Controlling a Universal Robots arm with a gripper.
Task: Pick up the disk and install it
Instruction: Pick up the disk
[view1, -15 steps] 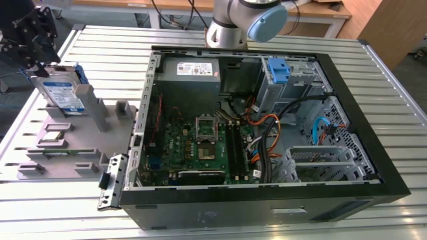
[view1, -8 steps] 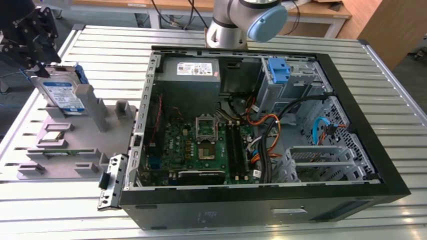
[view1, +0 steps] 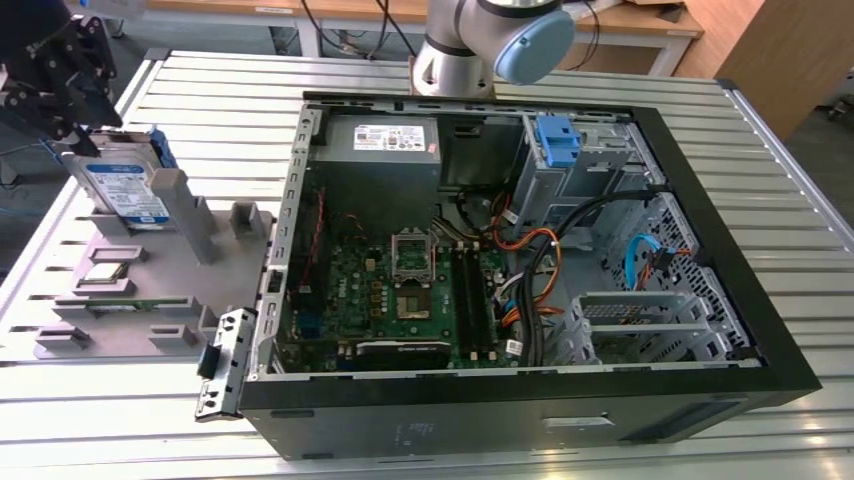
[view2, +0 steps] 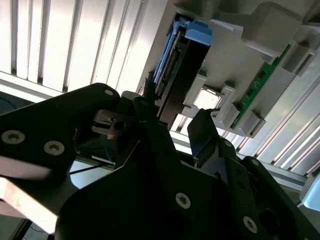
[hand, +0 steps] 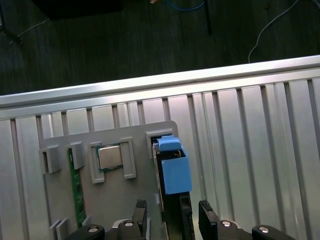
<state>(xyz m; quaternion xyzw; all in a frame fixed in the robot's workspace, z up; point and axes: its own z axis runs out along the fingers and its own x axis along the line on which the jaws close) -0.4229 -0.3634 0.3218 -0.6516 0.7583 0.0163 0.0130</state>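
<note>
At the counter's (view1: 214, 100) edge on the exterior view's left lies a grey tray (view1: 180, 290) with moulded slots. The disk (view1: 127, 185) stands on edge in a slot at the tray's far corner, with its blue-and-white label showing and a blue rail on its upper end. The claw (view1: 74, 130) hangs directly over the disk's top edge. In both wrist views the claw (hand: 172, 217) (view2: 175, 117) is part open, one finger to each side of the disk (hand: 175, 170) (view2: 182, 65), and has hold of nothing. Whether a finger touches the disk cannot be told. Nearer on the tray, a square chip (view1: 107, 270) and a green memory stick (view1: 100, 305) sit in their own slots. Just beside the tray, an open black case (view1: 534, 410) fills the counter's middle. Inside it are a power supply (view1: 394, 135) at the far wall, a motherboard (view1: 400, 290) on the floor, and a blue bracket (view1: 561, 140) towards the far corner on the exterior view's right. The arm base (view1: 454, 60) stands at the counter's far edge, behind the case.
</note>
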